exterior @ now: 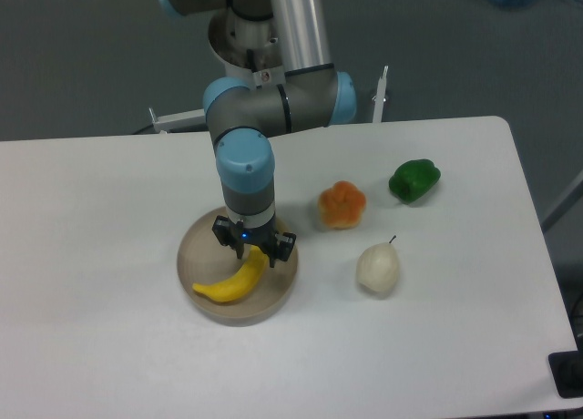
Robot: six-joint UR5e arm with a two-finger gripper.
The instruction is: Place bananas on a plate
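Yellow banana (233,281) on plate (195,246), smooth, probably light and slippery; gripper (256,247) over upper end (grip undeterminable), mid-body hold judged safest.

The plate (202,255) sat on the table (91,255) at lower centre-left of the frame. The banana (235,281) lay on the plate, across its lower half. The gripper (254,247) hung at the banana's upper-right end. Right of the plate sat the orange fruit (342,205), with the pear (377,268) below-right of it and the pepper (414,180) upper-right.
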